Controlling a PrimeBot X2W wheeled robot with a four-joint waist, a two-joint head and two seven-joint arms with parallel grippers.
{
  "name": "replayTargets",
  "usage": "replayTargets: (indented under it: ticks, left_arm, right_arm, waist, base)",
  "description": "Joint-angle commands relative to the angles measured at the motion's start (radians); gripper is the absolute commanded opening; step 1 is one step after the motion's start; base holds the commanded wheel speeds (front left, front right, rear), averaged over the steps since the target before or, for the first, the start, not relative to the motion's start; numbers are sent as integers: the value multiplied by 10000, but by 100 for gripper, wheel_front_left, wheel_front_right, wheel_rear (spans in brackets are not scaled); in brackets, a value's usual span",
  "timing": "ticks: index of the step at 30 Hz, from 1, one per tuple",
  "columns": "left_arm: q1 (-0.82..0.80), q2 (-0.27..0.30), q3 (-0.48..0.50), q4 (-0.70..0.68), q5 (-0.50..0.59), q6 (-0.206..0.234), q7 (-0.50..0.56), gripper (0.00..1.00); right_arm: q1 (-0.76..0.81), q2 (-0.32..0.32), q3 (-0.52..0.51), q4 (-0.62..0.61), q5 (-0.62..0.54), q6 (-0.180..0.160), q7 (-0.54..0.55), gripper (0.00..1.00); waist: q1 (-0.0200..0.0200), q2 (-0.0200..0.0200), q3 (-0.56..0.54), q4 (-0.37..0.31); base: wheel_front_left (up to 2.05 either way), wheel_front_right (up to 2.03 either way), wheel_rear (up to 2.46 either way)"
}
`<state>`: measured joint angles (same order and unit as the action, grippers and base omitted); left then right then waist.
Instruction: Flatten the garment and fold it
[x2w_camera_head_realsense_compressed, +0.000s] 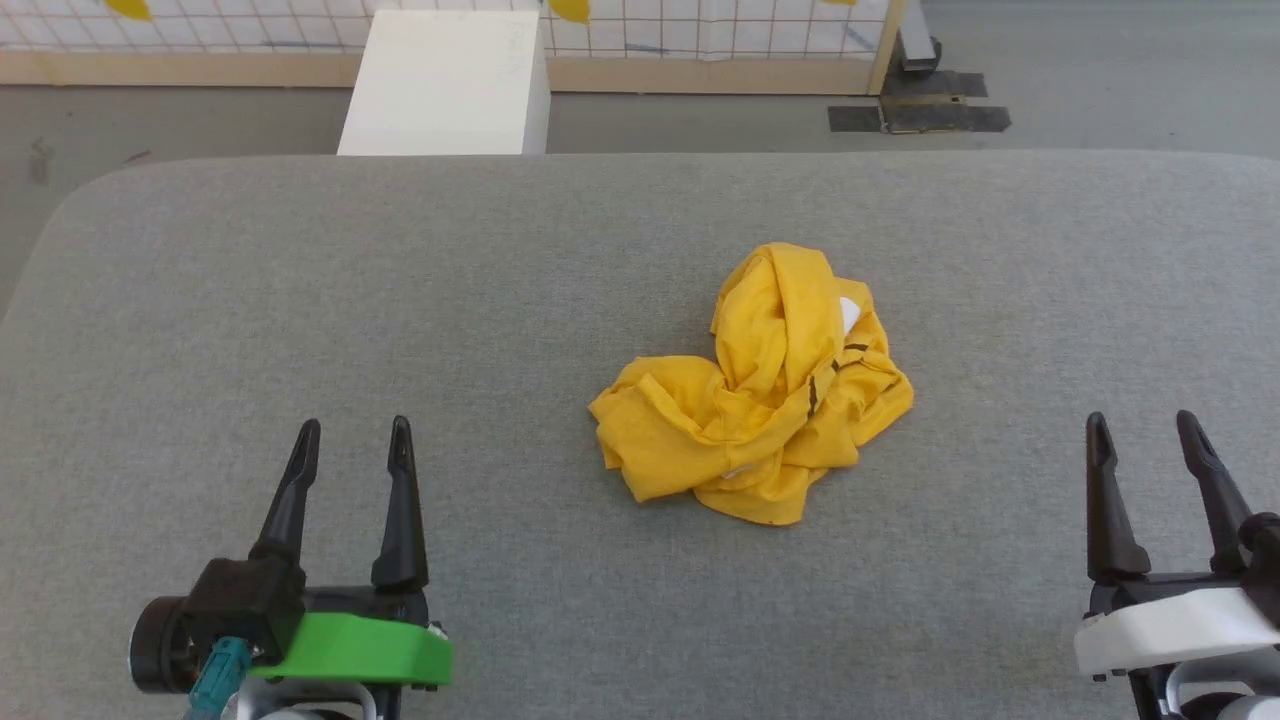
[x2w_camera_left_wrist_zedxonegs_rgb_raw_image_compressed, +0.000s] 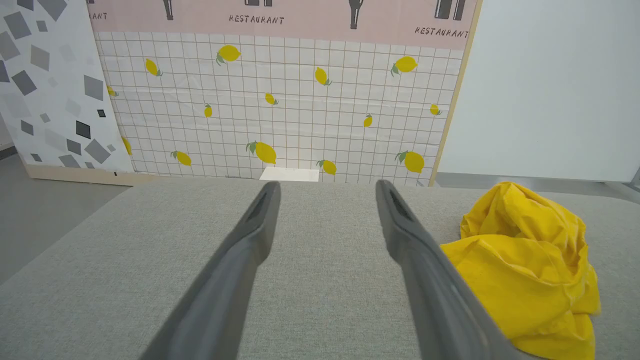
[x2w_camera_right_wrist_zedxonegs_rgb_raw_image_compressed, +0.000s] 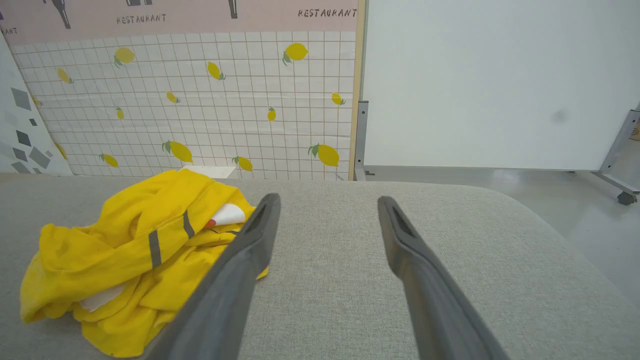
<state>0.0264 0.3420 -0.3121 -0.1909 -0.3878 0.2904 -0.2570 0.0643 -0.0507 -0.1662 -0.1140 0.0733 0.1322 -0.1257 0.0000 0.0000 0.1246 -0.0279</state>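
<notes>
Shirt (x2w_camera_head_realsense_compressed: 760, 390) crumpled mid-tabletop (x2w_camera_head_realsense_compressed: 500, 300), print mostly buried (white patch, possibly an eye). My left hand (x2w_camera_head_realsense_compressed: 355, 425) and right hand (x2w_camera_head_realsense_compressed: 1142, 417) flank it, well apart, both spread wide, holding nothing.

The word RESTAURANT stands in dark capitals on the pink band (x2w_camera_left_wrist_zedxonegs_rgb_raw_image_compressed: 310, 27) along the top of the frame in the left wrist view, twice in full, with a cut-off "ANT" at upper left. The right wrist view shows it twice on the same band.

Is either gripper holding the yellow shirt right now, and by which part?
Nothing is held. The left gripper and right gripper are open; the shirt lies crumpled between them.
</notes>
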Motion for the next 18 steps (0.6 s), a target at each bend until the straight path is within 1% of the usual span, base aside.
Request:
replayTargets:
  ticks: [1,4,6,10,12,15,18]
  left_arm:
    - [57,-195,142,27,168,-199,-45,100]
    - [-24,-589,421,76,400,-588,-46,100]
    - [-67,-820,581,133,553,-825,-46,100]
    - [-156,-1227,905,222,758,-1268,-46,100]
    - [-181,-1401,1062,266,842,-1449,-46,100]
    - [-327,-1618,1210,397,989,-1788,-46,100]
    - [-553,-1832,1348,474,1134,-2044,-47,100]
  right_arm:
    - [-72,5,41,-19,-34,-15,87,100]
    - [-462,5,108,-203,-278,-15,405,100]
    - [-835,5,198,-357,-417,-15,828,100]
    - [-1941,0,329,-291,-293,-15,2077,100]
    - [-2585,-280,501,-137,-81,-15,2870,100]
    - [-3501,-900,846,345,327,-15,4165,100]
    - [-4205,-1214,910,891,804,-15,5455,100]
  waist:
    - [0,0,39,109]
    - [0,0,89,208]
    - [0,0,166,252]
    - [0,0,459,306]
    - [0,0,707,354]
    - [0,0,1149,491]
    - [0,0,1618,648]
  base:
    - [0,0,0]
    - [0,0,0]
    - [0,0,0]
    - [0,0,0]
    - [0,0,0]
    - [0,0,0]
    - [0,0,0]
